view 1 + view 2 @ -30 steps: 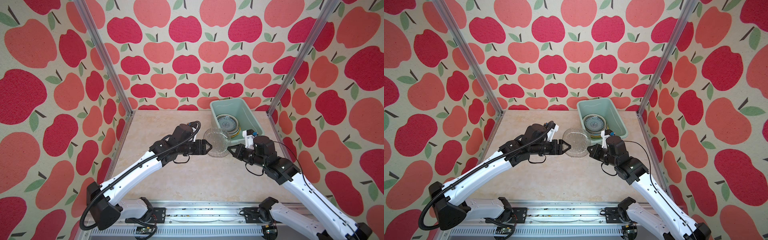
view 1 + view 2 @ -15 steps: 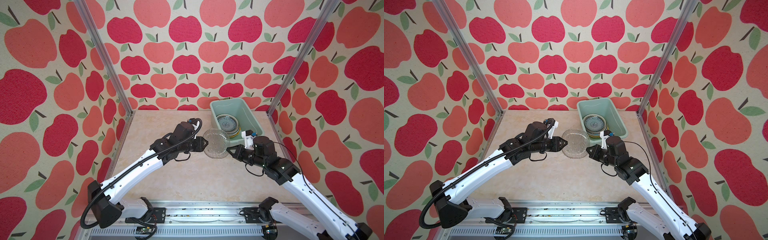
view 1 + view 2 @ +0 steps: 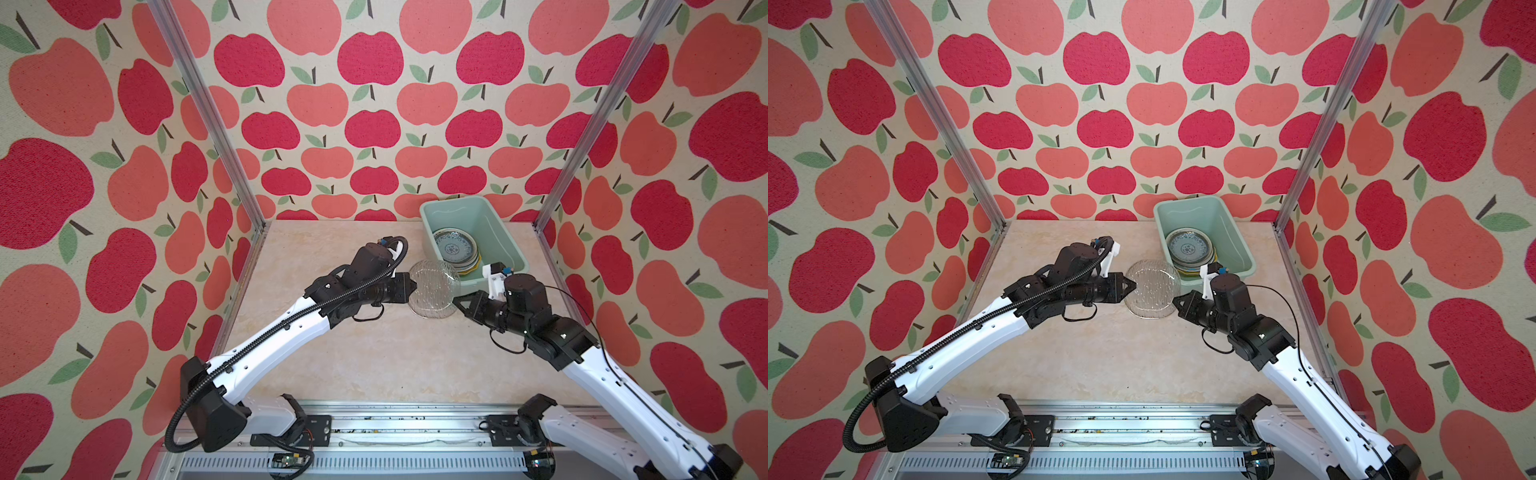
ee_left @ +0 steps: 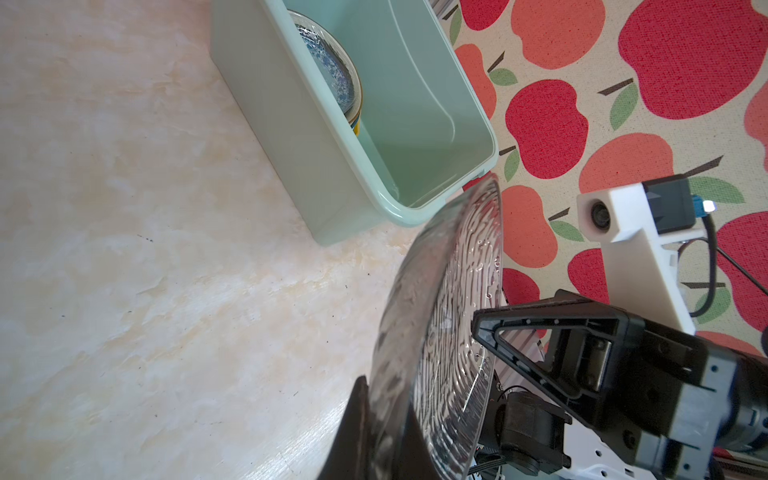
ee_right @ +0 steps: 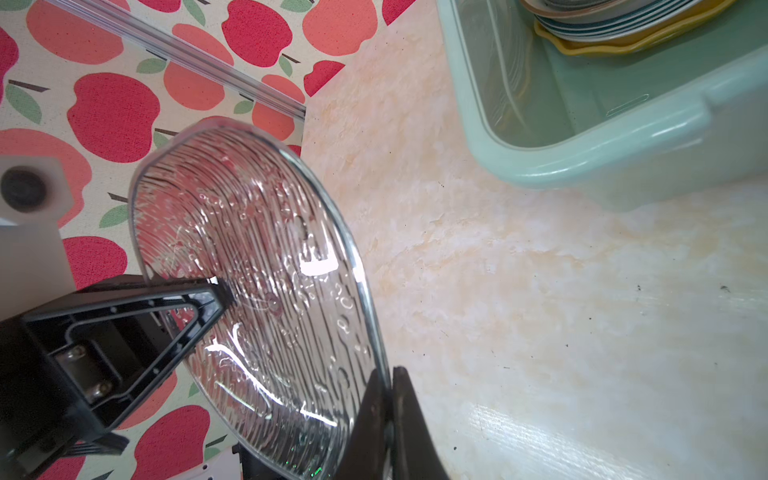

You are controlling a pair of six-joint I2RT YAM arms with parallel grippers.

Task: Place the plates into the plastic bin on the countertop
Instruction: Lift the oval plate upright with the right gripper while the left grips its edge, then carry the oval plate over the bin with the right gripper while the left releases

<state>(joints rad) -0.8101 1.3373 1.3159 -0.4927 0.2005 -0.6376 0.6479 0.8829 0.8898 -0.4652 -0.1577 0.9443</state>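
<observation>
Handover step, mid-frame: left gripper [image 3: 412,286] and right gripper [image 3: 457,300] each pinch narrowly on opposite rims of the glass plate [image 3: 434,286], tilted on edge over the counter [image 3: 374,357]. Next, probably: one releases and the other carries it to the bin [image 3: 455,210] behind, right of centre, onto the stacked plates [image 3: 455,247].

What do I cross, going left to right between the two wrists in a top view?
The left gripper, shut on the rim → clear ribbed round glass plate → right gripper, shut on the opposite rim. The mint-green rectangular plastic bin sits behind this span, so it is left out.
</observation>
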